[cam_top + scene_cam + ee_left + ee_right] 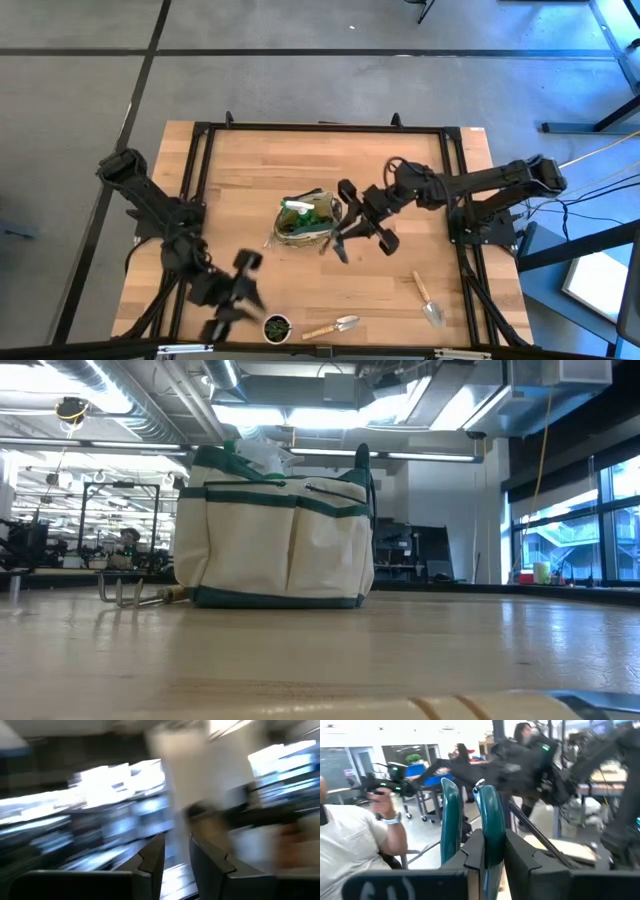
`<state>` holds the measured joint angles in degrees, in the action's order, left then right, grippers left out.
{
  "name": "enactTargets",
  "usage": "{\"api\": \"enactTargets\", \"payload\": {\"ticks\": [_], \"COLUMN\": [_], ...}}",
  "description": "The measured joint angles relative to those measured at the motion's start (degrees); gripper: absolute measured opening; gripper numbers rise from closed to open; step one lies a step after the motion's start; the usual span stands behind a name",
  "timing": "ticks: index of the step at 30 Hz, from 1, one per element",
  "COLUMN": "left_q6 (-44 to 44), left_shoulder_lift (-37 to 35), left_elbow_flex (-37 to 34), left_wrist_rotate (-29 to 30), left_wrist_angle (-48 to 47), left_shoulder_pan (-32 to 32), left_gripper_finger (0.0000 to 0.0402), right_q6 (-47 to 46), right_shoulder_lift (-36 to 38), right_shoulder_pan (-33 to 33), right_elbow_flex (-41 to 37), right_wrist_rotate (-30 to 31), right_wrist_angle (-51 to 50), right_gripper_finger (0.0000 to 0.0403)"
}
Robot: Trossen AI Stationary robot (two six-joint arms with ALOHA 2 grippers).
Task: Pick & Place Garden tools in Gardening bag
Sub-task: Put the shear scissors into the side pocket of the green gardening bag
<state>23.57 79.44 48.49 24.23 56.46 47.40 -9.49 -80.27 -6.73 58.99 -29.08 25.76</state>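
The gardening bag (305,218) (280,530) stands on its base at mid-table, a white-topped bottle (294,207) sticking out of its mouth. A fork (130,592) lies on the table against the bag's side. My right gripper (345,232) (495,845) hangs just right of the bag's rim, shut on a tool with two teal handles, seemingly pruners (470,815). My left gripper (235,290) (177,852) is at the table's near left, blurred, a narrow gap between its fingers and nothing in it. Two wooden-handled trowels (335,326) (428,298) lie flat near the front edge. My right gripper pinches one teal handle (492,832) between its two fingers, while the other handle (451,817) stands outside one finger (475,851). The fingers come level from the table's right. Both handles reach out past the fingertips, and the tool is lifted clear of the table.
A small round white pot with a plant (277,327) sits at the front edge, between my left gripper and the nearer trowel. A black frame (205,130) runs round the wooden tabletop. Beyond the table a person in a white shirt (355,840) shows in the right wrist view.
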Motion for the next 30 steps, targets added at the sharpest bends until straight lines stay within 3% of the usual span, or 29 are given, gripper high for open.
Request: {"api": "enactTargets", "payload": {"ticks": [3,5,8,10,12,21,30], "left_q6": [2.0,-2.6,-12.6,-17.2,-18.9,-11.0,-10.9], "left_shoulder_lift": [0.7,1.2,1.1,1.1,1.3,1.2,1.2], "left_elbow_flex": [0.0,0.0,0.0,-0.2,-0.3,-0.3,-0.3], "left_wrist_rotate": [14.9,17.6,11.6,6.6,5.5,4.0,3.0], "left_wrist_angle": [0.0,-0.4,-1.8,-5.4,-8.2,-7.7,-10.0], "left_shoulder_pan": [-0.5,-2.7,-6.6,-8.2,-8.8,-8.7,-10.5], "left_gripper_finger": [0.0077,0.0073,0.007,0.0068,0.0068,0.0073,0.009], "right_q6": [1.8,3.6,7.0,8.5,8.8,8.8,10.0], "right_shoulder_lift": [0.0,0.0,-0.3,-0.8,-1.5,-5.1,-11.8], "right_shoulder_pan": [-1.7,-3.2,-5.3,-6.3,-7.0,-8.0,-8.1], "right_elbow_flex": [0.9,1.2,1.7,2.5,3.4,6.0,12.5], "right_wrist_rotate": [1.8,6.2,11.4,12.2,12.5,12.5,12.8], "right_wrist_angle": [0.4,0.4,0.2,0.0,-0.3,-0.5,-5.2], "right_gripper_finger": [0.0047,0.0047,0.0047,0.0047,0.0047,0.0047,0.0047]}}
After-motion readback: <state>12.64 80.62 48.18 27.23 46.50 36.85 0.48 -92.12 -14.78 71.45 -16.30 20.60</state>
